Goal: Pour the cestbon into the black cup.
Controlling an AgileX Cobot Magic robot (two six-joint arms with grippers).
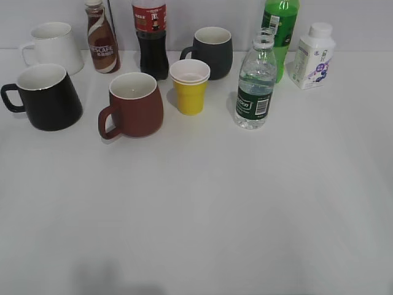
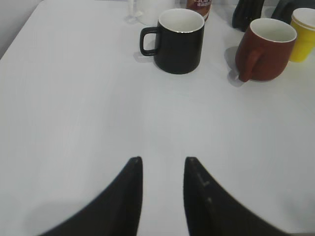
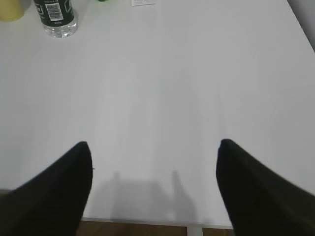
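Observation:
The cestbon [image 1: 255, 86], a clear ribbed bottle with a dark green label and no cap, stands upright at mid-right of the table; its base shows at the top left of the right wrist view [image 3: 56, 17]. The black cup [image 1: 44, 97], white inside, stands at the far left, and in the left wrist view [image 2: 176, 42] it is far ahead. My left gripper [image 2: 163, 164] is open and empty over bare table. My right gripper [image 3: 153, 147] is wide open and empty near the table's front edge. Neither gripper shows in the exterior view.
A brown-red mug [image 1: 134, 104], stacked yellow cup [image 1: 190, 86], dark grey mug [image 1: 210, 51], cola bottle [image 1: 151, 38], Nescafe bottle [image 1: 101, 38], white mug [image 1: 54, 47], green soda bottle [image 1: 279, 34] and white milk bottle [image 1: 312, 56] stand along the back. The table's front edge [image 3: 147, 222] is below my right gripper.

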